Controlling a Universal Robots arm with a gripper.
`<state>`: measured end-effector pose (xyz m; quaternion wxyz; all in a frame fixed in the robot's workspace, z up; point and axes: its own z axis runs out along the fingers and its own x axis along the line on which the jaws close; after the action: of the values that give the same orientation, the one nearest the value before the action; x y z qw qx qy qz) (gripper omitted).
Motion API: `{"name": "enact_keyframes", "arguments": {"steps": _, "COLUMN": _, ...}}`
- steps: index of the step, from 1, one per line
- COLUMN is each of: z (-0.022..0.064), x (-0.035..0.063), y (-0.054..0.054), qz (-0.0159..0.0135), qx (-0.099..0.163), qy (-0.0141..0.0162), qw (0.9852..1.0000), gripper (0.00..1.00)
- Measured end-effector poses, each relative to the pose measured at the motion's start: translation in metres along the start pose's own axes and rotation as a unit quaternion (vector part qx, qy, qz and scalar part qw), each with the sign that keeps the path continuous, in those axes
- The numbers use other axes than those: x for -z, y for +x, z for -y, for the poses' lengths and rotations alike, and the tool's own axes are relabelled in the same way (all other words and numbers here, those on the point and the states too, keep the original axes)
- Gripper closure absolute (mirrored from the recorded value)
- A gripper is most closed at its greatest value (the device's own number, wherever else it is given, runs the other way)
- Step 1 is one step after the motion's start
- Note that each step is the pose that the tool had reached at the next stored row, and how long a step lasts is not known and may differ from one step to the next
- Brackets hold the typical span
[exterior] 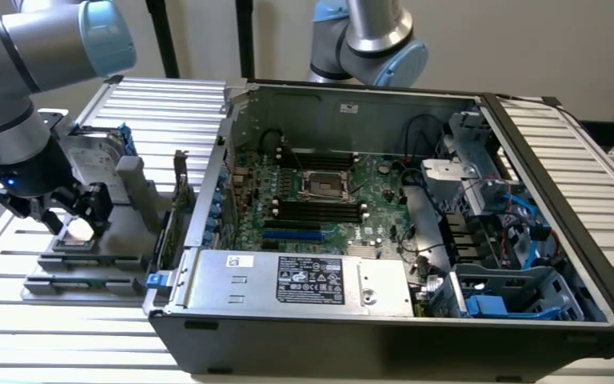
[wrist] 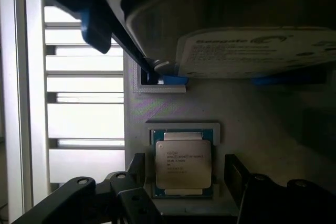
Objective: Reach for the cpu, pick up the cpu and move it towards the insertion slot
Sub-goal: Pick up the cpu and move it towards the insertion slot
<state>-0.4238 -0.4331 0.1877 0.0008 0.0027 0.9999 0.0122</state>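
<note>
The gripper (exterior: 73,214) hangs low over the grey holder (exterior: 93,260) on the slatted tabletop (exterior: 29,336), at the exterior view's left, outside the open computer case (exterior: 392,336). In the wrist view its fingers (wrist: 136,171) are spread apart and stand on either side of the cpu (wrist: 183,164), which lies flat in a recess of the holder. A gap shows on both sides, so nothing is grasped. The insertion slot (exterior: 323,186) is well apart from it, on the board inside the case.

The likeliest trouble is the grasp itself. The chip is thin and sits within a raised rim (little edge to bite on), so the fingers may close on the rim or skim over the top and come away empty. The gaps look uneven, and the nearer finger could push the chip askew or tip it before the other arrives. The upright hard drive (exterior: 89,156) stands just behind the holder, where a careless lift could brush it. The case wall lies between holder and slot, and a low carry could strike it.
</note>
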Motion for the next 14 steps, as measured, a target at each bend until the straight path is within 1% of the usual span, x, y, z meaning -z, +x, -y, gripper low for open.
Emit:
{"name": "enact_keyframes", "arguments": {"steps": 5, "z": -0.0005, "x": -0.0005, "y": 0.0, "qz": 0.0, "qx": 0.0, "qy": 0.0001, "qw": 1.0, "gripper": 0.29}}
{"name": "enact_keyframes", "arguments": {"steps": 6, "z": -0.0006, "x": -0.0005, "y": 0.0, "qz": 0.0, "qx": 0.0, "qy": 0.0001, "qw": 1.0, "gripper": 0.31}}
{"name": "enact_keyframes", "arguments": {"steps": 8, "z": -0.0006, "x": -0.0006, "y": 0.0, "qz": 0.0, "qx": 0.0, "qy": 0.0001, "qw": 1.0, "gripper": 0.31}}
{"name": "enact_keyframes", "arguments": {"steps": 9, "z": -0.0007, "x": -0.0007, "y": 0.0, "qz": 0.0, "qx": 0.0, "qy": 0.0001, "qw": 1.0, "gripper": 0.38}}
{"name": "enact_keyframes", "arguments": {"steps": 14, "z": -0.001, "x": -0.001, "y": 0.0, "qz": 0.0, "qx": 0.0, "qy": 0.0001, "qw": 1.0, "gripper": 0.38}}
